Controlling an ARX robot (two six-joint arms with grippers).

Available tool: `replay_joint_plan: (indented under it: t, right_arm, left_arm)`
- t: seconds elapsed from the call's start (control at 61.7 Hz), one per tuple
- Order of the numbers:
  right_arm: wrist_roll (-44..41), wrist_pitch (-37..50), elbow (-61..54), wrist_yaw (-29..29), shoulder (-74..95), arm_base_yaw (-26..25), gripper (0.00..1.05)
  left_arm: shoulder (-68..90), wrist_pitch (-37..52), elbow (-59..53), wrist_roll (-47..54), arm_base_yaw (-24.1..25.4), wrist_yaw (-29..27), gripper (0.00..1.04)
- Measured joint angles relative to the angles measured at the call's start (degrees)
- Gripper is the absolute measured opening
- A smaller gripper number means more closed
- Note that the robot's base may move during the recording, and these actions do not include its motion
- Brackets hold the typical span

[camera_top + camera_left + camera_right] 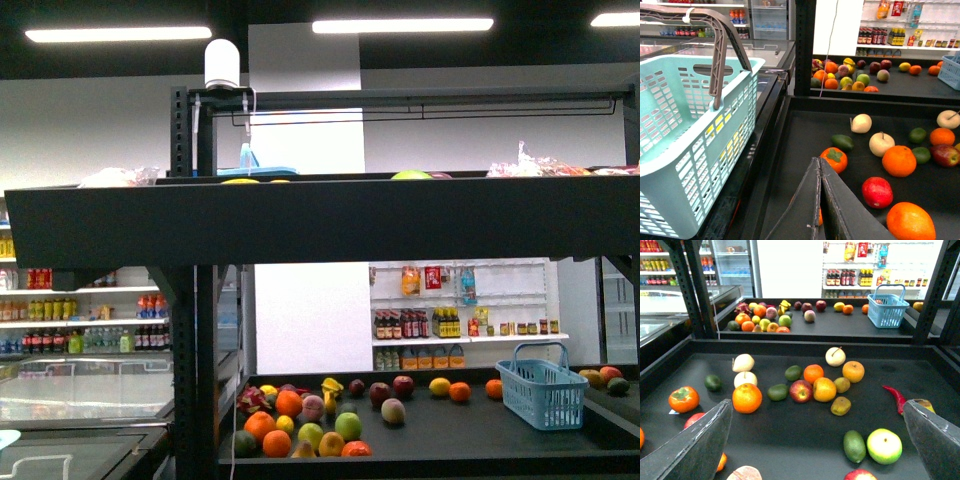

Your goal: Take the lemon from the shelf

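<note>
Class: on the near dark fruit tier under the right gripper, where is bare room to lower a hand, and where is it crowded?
Bare: between the red chili and the tier's far rim; also in front of the red apple. Crowded: around the orange and the yellow fruit.

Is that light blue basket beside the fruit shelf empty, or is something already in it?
Not empty: the left wrist view looks into the basket and something yellow inside shows through the mesh of its right side. Its handle stands up.
</note>
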Motion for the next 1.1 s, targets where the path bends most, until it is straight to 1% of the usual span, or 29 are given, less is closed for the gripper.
replay_joint_plan:
  t: [0.178, 0.276, 0.292, 0.324, 0.34, 0.357, 0.421, 0.438, 0.503, 0.519, 0.616, 0.648, 0.665, 0.729, 1.102]
  right_arm:
    - [0.00, 0.00, -0.02, 0.02, 0.00, 0.00, 1.02]
    - [0.00, 0.00, 0.00, 0.02, 0.00, 0.00, 1.02]
    - [0.00, 0.00, 0.00, 0.02, 0.00, 0.00, 1.02]
    - [0.00, 0.00, -0.02, 0.02, 0.00, 0.00, 1.02]
    - [0.00, 0.00, -0.02, 0.02, 0.00, 0.00, 1.02]
    - [0.00, 0.00, -0.02, 0.02, 0.00, 0.00, 1.02]
    - [0.00, 0.00, 0.00, 0.02, 0.00, 0.00, 1.02]
    - [0.00, 0.00, -0.02, 0.02, 0.00, 0.00, 1.02]
    - [0.00, 0.00, -0.02, 0.02, 0.00, 0.00, 1.02]
    - [0.00, 0.00, -0.02, 0.02, 0.00, 0.00, 1.02]
    - [0.00, 0.00, -0.02, 0.02, 0.00, 0.00, 1.02]
    - [0.00, 0.00, 0.00, 0.02, 0.00, 0.00, 1.02]
    - [0.00, 0.00, -0.02, 0.02, 0.00, 0.00, 1.02]
    - [0.00, 0.00, -0.02, 0.02, 0.00, 0.00, 1.02]
    - [0.00, 0.00, -0.02, 0.02, 0.00, 0.00, 1.02]
  left_arm:
    - [-0.07, 0.00, 0.00, -0.02, 0.00, 0.00, 0.03]
    - [-0.07, 0.00, 0.00, 0.00, 0.00, -0.02, 0.24]
    - [-0.07, 0.00, 0.00, 0.00, 0.00, -0.02, 0.25]
    - [-0.07, 0.00, 0.00, 0.00, 0.00, -0.02, 0.32]
    - [-0.07, 0.00, 0.00, 0.00, 0.00, -0.02, 0.38]
    - [-0.07, 0.00, 0.00, 0.00, 0.00, -0.02, 0.40]
    - [-0.07, 0.00, 0.00, 0.00, 0.02, -0.02, 0.54]
    - [-0.07, 0.00, 0.00, 0.00, 0.00, -0.02, 0.56]
    - [-0.07, 0.00, 0.00, 0.00, 0.00, -0.02, 0.70]
    - [-0.07, 0.00, 0.00, 0.00, 0.02, -0.02, 0.72]
    - [-0.07, 0.00, 0.00, 0.00, 0.00, -0.02, 0.93]
    - [-0.07, 0.00, 0.00, 0.00, 0.00, -0.04, 0.97]
    - [-0.07, 0.00, 0.00, 0.09, 0.02, -0.02, 0.99]
    - [-0.07, 0.00, 0.00, 0.07, 0.00, -0.02, 0.96]
    - [-0.07, 0.00, 0.00, 0.09, 0.00, -0.02, 0.97]
